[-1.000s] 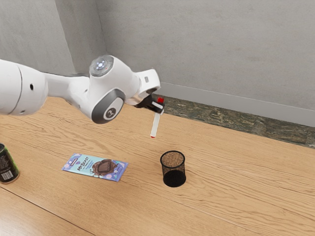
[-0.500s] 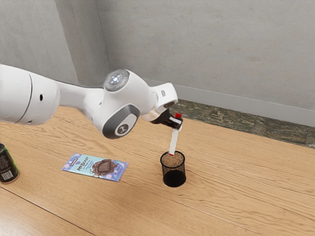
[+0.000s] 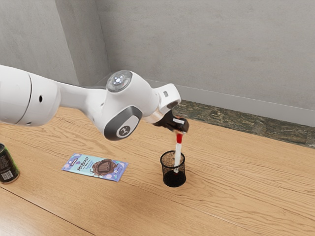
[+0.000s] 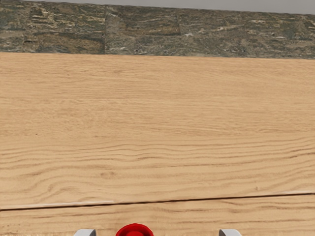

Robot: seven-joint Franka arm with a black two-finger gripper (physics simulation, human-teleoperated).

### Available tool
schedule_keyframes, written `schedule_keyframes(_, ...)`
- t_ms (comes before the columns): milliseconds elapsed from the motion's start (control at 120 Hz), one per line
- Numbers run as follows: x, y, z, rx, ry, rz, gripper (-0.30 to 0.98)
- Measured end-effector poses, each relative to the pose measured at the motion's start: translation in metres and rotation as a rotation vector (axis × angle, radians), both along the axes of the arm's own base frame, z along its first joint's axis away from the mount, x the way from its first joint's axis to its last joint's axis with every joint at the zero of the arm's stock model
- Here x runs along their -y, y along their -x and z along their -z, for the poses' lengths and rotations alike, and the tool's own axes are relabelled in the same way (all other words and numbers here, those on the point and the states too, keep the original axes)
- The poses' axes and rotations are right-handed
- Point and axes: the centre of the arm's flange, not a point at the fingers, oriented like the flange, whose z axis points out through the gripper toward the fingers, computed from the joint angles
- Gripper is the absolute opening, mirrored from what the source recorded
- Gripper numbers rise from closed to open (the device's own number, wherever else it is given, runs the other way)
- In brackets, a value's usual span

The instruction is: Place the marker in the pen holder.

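A pale wooden bench (image 3: 246, 196) stretches across the foreground, a thin dark seam crossing its near part. At the exterior view's left edge stands a dark can (image 3: 7, 166) with a green side and a barcode, partly cut off. Toward the exterior view's left, a blue and purple chocolate bar (image 3: 86, 165) lies flat, its wrapper printed with brown chocolate. Well apart from it, near the middle of the bench, a black mesh pen holder (image 3: 173, 181) stands upright with its round mouth open to the ceiling. The white marker (image 3: 177, 153) is in it, lower end down inside the mesh, red end up above the rim, the whole leaning slightly toward the exterior view's right. Just above that red end are the black fingers (image 3: 181, 126) of a white robot arm (image 3: 120, 108), which reaches in from the exterior view's left. The wrist view shows the fingertips (image 4: 230, 233) spread wide, with the marker's red end between them and touching neither. Past the far edge of the bench runs a strip of dark, stone-patterned floor (image 3: 231, 120), backed by a pale baseboard (image 3: 256, 113) and a plain gray wall (image 3: 211, 49).
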Motion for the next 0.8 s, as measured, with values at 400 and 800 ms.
schedule_keyframes(400, -0.167, -0.05, -0.216, -0.1, -0.079, -0.354, 0.62)
schedule_keyframes(800, -0.254, 0.017, -0.24, -0.483, -0.182, -0.416, 0.68)
